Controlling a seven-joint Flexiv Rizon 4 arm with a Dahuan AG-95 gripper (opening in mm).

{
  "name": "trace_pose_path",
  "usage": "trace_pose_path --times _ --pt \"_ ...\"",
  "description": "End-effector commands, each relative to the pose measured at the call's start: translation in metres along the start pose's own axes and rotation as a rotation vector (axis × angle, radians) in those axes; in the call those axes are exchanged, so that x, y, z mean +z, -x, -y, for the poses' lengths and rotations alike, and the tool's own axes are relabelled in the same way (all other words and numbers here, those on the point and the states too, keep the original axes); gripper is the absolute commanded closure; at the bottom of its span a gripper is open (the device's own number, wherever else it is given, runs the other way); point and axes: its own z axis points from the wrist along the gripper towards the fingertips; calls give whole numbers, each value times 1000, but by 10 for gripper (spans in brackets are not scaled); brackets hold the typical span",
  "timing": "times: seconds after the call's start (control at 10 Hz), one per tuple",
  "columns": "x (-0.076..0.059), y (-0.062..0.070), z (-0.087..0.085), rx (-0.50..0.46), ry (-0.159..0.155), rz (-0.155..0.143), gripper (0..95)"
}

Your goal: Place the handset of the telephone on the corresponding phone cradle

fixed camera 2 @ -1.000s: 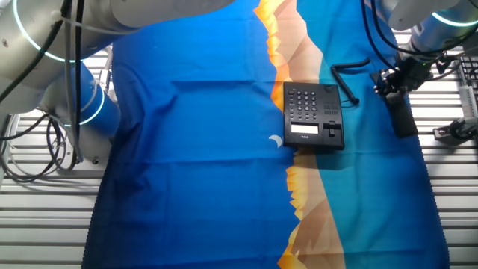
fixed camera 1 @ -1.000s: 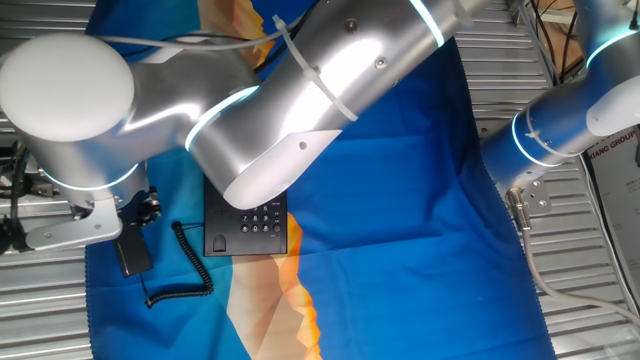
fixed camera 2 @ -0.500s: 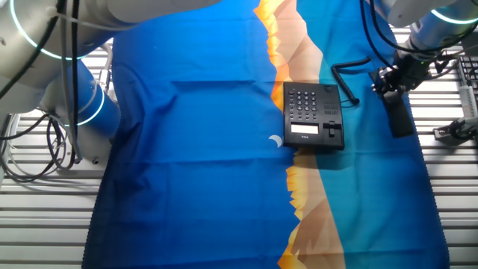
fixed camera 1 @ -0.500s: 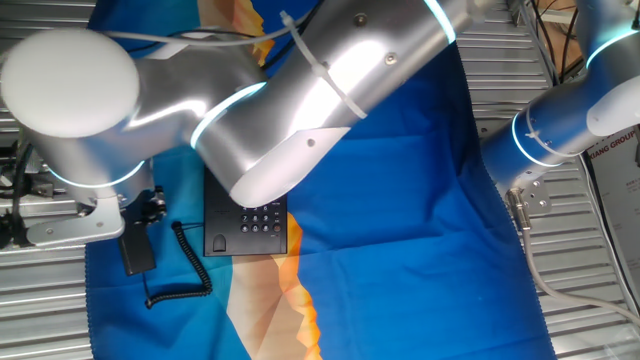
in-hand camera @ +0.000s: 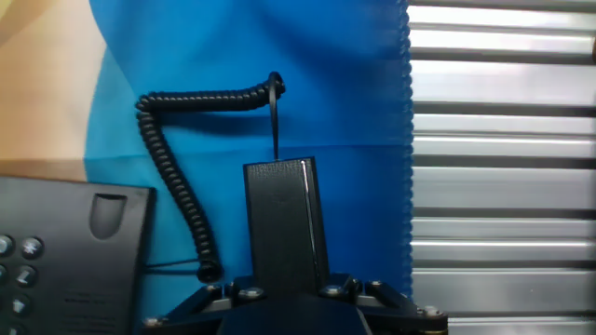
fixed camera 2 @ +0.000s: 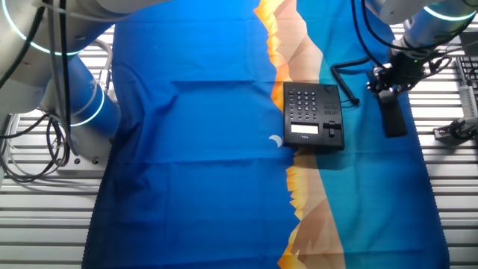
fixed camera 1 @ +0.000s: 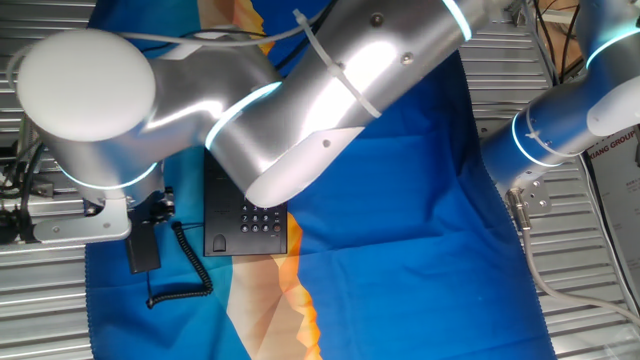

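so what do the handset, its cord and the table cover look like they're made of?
Handset: looks like hard black plastic, smooth, with faint sheen on its edges.
Coiled cord: likely rubbery black sheathing, matte, tightly spiralled.
Cover: printed blue-orange fabric, judging by creases and zigzag-cut edge.

We record the handset as plain glossy black, its coiled cord black too. The telephone is black with white-marked keys and a pale display strip. The cloth is bright blue, crossed by an orange-to-tan jagged band. The table shows ribbed silver-grey metal. The arm is silver with glowing cyan rings.
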Motion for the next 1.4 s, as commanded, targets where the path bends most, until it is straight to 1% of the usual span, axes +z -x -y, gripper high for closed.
trace_pose_path --times 0.1,0.3,0.5,0.8,0.9,1.0,1.1,1.2,1.3,1.4 --pt "0 -1 -7 28 -7 2 950" --pt "-2 -2 -15 57 -12 0 950" --pt "-3 -1 -22 85 -15 -22 950" --pt "-6 0 -29 103 -19 -40 950" --pt "-6 0 -34 111 -22 -55 950" --pt "-6 0 -36 113 -23 -63 950" --pt "-6 0 -38 118 -23 -65 950" --pt "-6 1 -42 119 -22 -76 950" --pt "-6 1 -45 119 -24 -80 950" --pt "-7 2 -47 121 -24 -79 950"
